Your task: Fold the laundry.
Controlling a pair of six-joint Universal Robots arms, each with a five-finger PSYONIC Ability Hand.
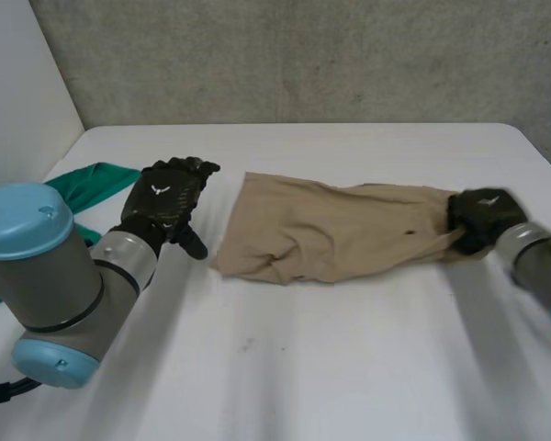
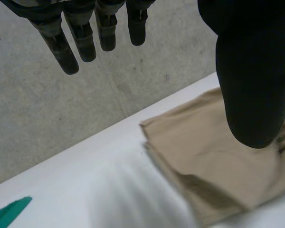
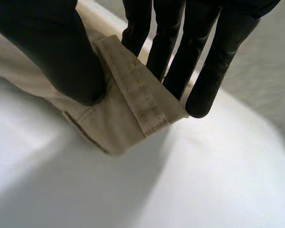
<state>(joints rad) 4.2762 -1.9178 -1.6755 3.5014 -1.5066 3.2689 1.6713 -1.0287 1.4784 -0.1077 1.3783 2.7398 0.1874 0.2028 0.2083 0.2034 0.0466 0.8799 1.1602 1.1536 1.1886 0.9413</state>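
While the tan garment (image 1: 321, 234) is lying stretched across the middle of the white table (image 1: 349, 367), your right hand (image 1: 482, 216) is clamping its right-hand end, and that one grip is giving you all your control of the cloth. Along that palm, the thumb (image 3: 61, 57) is pressing down on top of the fabric and the fingers (image 3: 204, 71) are reaching in behind a ribbed band (image 3: 137, 90) at the edge. The doubled layers are being pinched together there, with the corner riding just off the tabletop. That, I'd say, is why this end is looking flat and tidy while the opposite end is sitting rumpled and loose.

Now your left hand (image 1: 170, 197): it is hovering just beside that rumpled end, apart from the cloth, with its fingers straight and its thumb out. It is holding nothing at all. I'm reading that as a hand lining itself up to take the free end, so you're going to have both ends held before any fold is made.

Off by the table's left edge, a green cloth (image 1: 92, 184) is lying partly behind your left arm, well apart from the tan piece. It is probably waiting its turn.
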